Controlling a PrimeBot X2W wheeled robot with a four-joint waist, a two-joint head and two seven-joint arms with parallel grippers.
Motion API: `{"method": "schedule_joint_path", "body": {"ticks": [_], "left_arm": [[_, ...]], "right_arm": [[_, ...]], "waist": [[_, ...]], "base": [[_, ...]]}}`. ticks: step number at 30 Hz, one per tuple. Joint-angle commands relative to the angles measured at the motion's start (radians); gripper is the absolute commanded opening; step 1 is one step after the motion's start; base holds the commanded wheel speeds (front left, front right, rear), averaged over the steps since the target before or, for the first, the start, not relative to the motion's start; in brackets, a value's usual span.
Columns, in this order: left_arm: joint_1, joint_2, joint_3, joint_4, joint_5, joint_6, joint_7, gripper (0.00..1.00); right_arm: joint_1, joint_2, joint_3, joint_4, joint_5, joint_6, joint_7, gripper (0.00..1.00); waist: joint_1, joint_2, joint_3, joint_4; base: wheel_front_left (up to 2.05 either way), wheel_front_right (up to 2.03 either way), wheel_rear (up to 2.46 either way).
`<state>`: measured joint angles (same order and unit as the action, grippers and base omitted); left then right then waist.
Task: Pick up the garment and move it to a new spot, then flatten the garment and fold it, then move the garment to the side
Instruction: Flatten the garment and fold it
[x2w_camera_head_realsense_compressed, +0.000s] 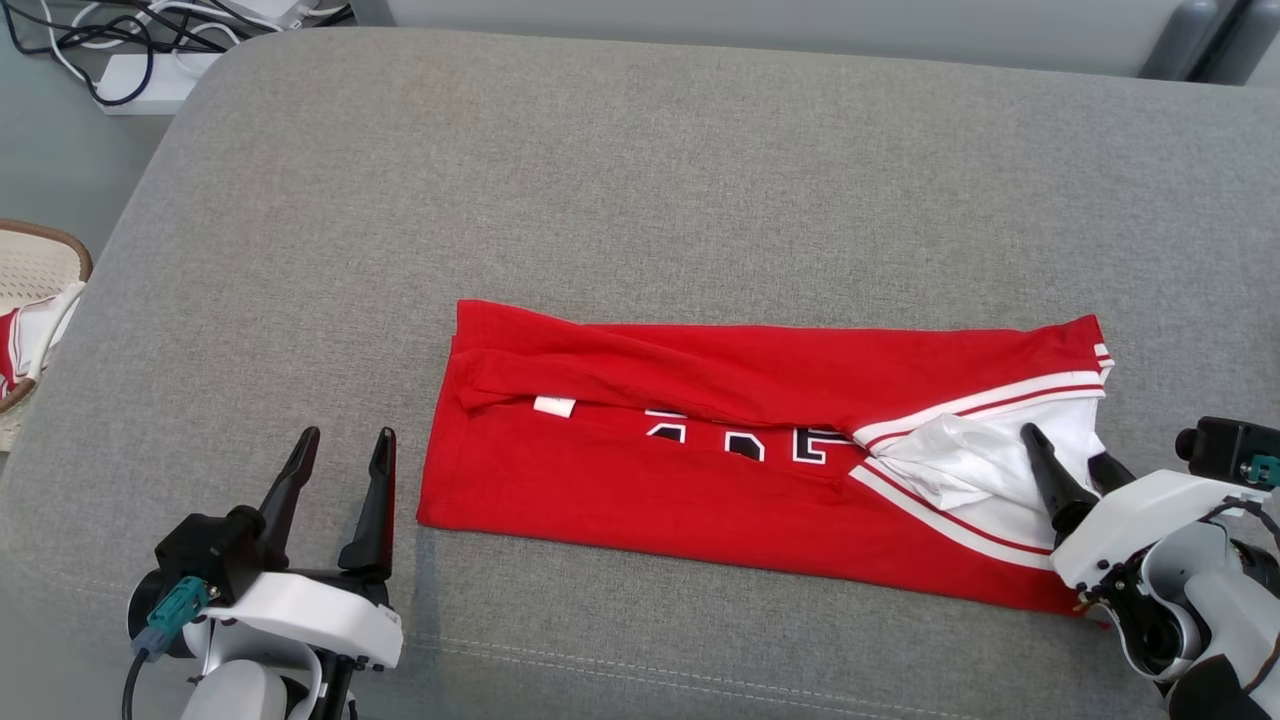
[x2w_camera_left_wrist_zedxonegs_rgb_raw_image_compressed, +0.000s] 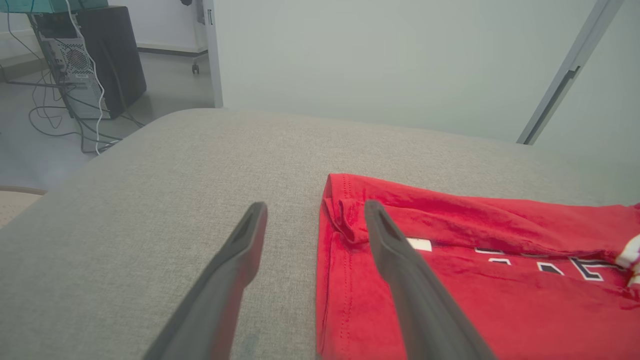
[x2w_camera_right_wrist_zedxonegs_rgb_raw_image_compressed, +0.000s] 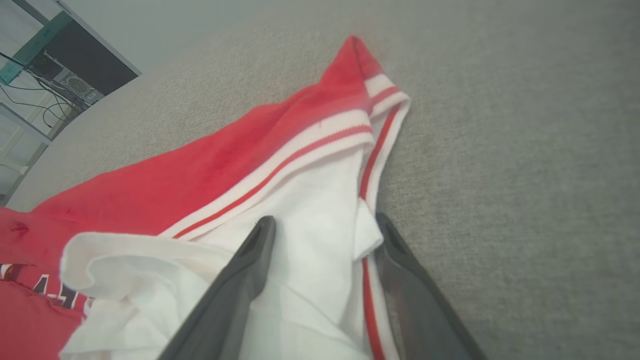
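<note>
A red garment (x2w_camera_head_realsense_compressed: 700, 480) with white trim and dark lettering lies folded into a long band on the grey cushioned surface (x2w_camera_head_realsense_compressed: 600, 180). My left gripper (x2w_camera_head_realsense_compressed: 348, 435) is open just off the garment's left edge. In the left wrist view its right finger overlaps the red cloth (x2w_camera_left_wrist_zedxonegs_rgb_raw_image_compressed: 450, 280) while the left gripper (x2w_camera_left_wrist_zedxonegs_rgb_raw_image_compressed: 315, 206) holds nothing. My right gripper (x2w_camera_head_realsense_compressed: 1065, 445) is open at the garment's white right end. In the right wrist view, one finger of the right gripper (x2w_camera_right_wrist_zedxonegs_rgb_raw_image_compressed: 325, 220) lies over the white fabric (x2w_camera_right_wrist_zedxonegs_rgb_raw_image_compressed: 310, 235) and the other sits at its striped edge.
A wicker basket (x2w_camera_head_realsense_compressed: 40, 260) with red and white cloth stands off the surface's left edge. Cables and a power strip (x2w_camera_head_realsense_compressed: 150, 75) lie on the floor at the far left. A computer tower (x2w_camera_left_wrist_zedxonegs_rgb_raw_image_compressed: 75, 65) stands beyond. Bare grey cushion stretches behind the garment.
</note>
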<state>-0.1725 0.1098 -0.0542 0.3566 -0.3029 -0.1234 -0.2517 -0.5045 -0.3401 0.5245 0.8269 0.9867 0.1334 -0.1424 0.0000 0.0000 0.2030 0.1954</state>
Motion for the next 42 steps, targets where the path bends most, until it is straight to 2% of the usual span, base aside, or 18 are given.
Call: {"method": "schedule_joint_path", "body": {"ticks": [1,4,5,6,7,8,9,16,28,31,39,42], "left_arm": [[-0.043,0.015,0.036,-0.018,0.009,-0.004,-0.010,1.00],[-0.046,0.012,0.035,-0.011,0.010,-0.006,-0.010,1.00],[-0.046,0.011,0.034,-0.010,0.009,-0.006,-0.010,1.00],[-0.047,0.010,0.032,-0.008,0.010,-0.006,-0.010,1.00],[-0.048,0.009,0.031,-0.007,0.009,-0.007,-0.010,1.00],[-0.048,0.008,0.028,-0.007,0.008,-0.007,-0.010,1.00],[-0.047,0.008,0.025,-0.007,0.005,-0.007,-0.010,1.00],[-0.034,0.010,0.013,-0.011,-0.014,-0.007,-0.010,1.00],[-0.031,0.008,-0.011,-0.019,-0.020,-0.007,-0.010,1.00],[-0.028,0.005,-0.021,-0.019,-0.021,-0.007,-0.010,1.00],[-0.027,-0.004,-0.077,-0.004,-0.028,-0.007,-0.010,1.00],[-0.035,-0.009,-0.097,-0.002,-0.032,-0.007,-0.010,1.00]], "right_arm": [[0.019,0.005,0.037,-0.012,0.016,-0.003,0.024,0.93],[0.015,0.003,0.061,-0.019,0.040,-0.003,0.043,0.80],[0.013,0.000,0.068,-0.021,0.046,-0.003,0.047,0.69],[0.010,-0.002,0.073,-0.021,0.050,-0.003,0.047,0.49],[0.008,-0.004,0.079,-0.021,0.056,-0.003,0.049,0.41],[0.006,-0.007,0.085,-0.021,0.061,-0.003,0.051,0.26],[0.002,-0.010,0.089,-0.021,0.064,-0.003,0.048,0.01],[-0.020,-0.059,0.079,-0.006,0.092,-0.003,-0.009,0.00],[-0.011,-0.211,0.042,-0.019,0.135,-0.003,-0.048,0.00],[0.001,-0.237,0.055,-0.110,0.155,-0.003,-0.028,0.00],[0.055,-0.316,0.127,-0.543,0.300,-0.003,0.166,0.00],[0.051,-0.323,0.137,-0.633,0.322,-0.003,0.200,0.00]], "waist": [[0.0000,0.0000,0.001,0.001],[0.0000,0.0000,0.004,0.004],[0.0000,0.0000,0.004,0.005],[0.0000,0.0000,0.005,0.007],[0.0000,0.0000,0.006,0.008],[0.0000,0.0000,0.007,0.009],[0.0000,0.0000,0.008,0.009],[0.0000,0.0000,0.006,0.001],[0.0000,0.0000,-0.004,-0.047],[0.0000,0.0000,-0.008,-0.061],[0.0000,0.0000,-0.023,-0.078],[0.0000,0.0000,-0.026,-0.064]], "base": [[0.00,0.00,0.00],[0.00,0.00,0.00],[0.00,0.00,0.00],[0.00,0.00,0.00],[0.00,0.00,0.00],[0.00,0.00,0.00],[0.00,0.00,0.00],[0.00,0.00,0.00],[0.00,0.00,0.00],[0.00,0.00,0.00],[0.00,0.00,0.00],[0.00,0.00,0.00]]}}
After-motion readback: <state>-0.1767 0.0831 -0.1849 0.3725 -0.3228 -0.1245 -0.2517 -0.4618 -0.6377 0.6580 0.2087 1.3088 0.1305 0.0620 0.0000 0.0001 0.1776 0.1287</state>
